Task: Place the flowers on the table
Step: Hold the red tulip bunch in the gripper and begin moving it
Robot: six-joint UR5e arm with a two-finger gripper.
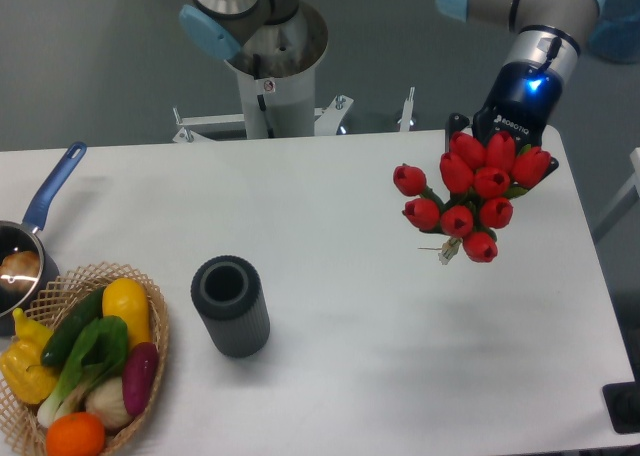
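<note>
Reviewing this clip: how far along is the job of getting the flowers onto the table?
Done: the flowers appear to be picked up, held at the gripper with buds facing the camera. In hand: they seem to hang above the right side of the table. Left: lowering and releasing them. The fingers are hidden.

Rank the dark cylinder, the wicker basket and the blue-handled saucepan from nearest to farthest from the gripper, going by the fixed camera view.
Measured from the gripper, which is at the right rear and largely hidden behind the flowers:
1. Dark cylinder, standing left of centre on the table.
2. Wicker basket, at the front left corner.
3. Saucepan, at the far left edge.
</note>
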